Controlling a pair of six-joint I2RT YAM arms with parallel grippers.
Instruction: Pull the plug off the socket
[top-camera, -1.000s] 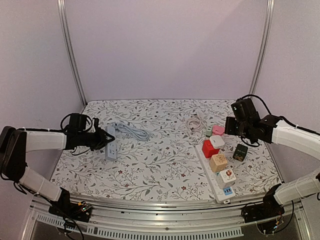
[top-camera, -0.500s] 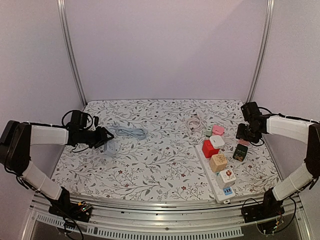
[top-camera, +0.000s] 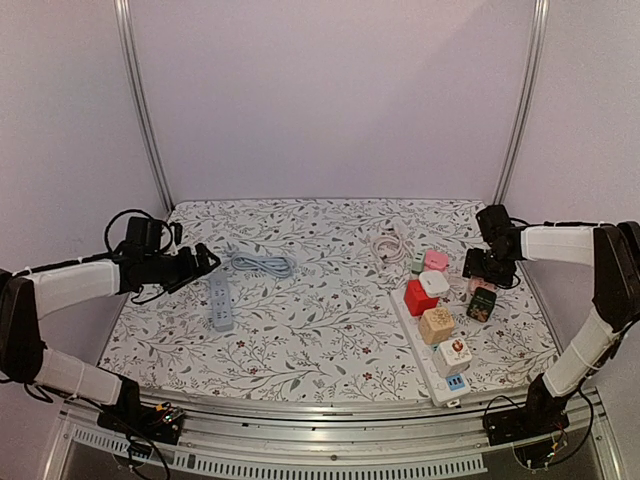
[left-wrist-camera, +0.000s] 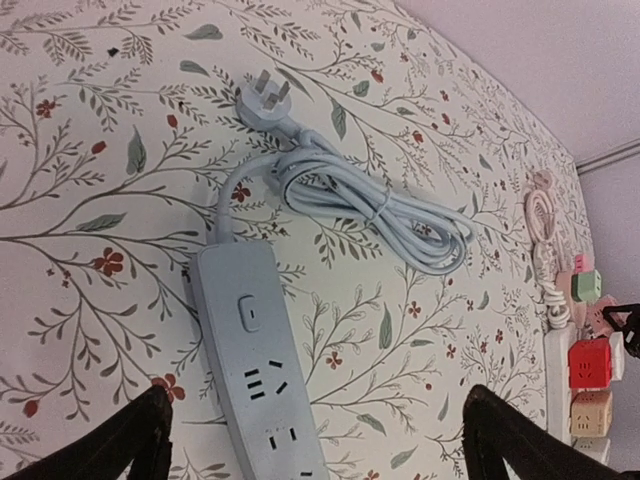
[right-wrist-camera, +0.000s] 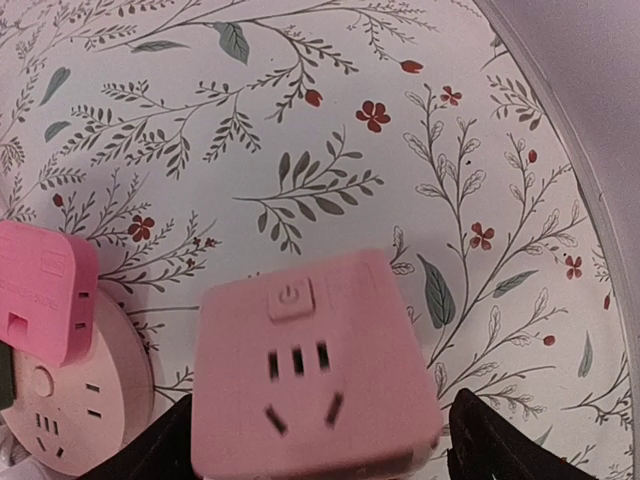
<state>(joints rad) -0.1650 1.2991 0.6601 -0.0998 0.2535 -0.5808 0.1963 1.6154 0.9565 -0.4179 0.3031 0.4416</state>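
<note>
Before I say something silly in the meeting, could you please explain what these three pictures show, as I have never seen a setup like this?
They show two robot arms bolted to the near edge of a table with a flowered cover. The wide picture comes from a fixed camera above and behind the arms. The other two come from small cameras on the wrists, so the dark shapes in their bottom corners are each arm's own fingers.

The left gripper is open and empty, hovering over a grey power strip with a bundled cable.

On the right lies a long white power strip loaded with coloured cubes. The right gripper has a blurred pink cube with socket holes between its fingers. Whether it actually grips the cube I cannot tell.
</note>
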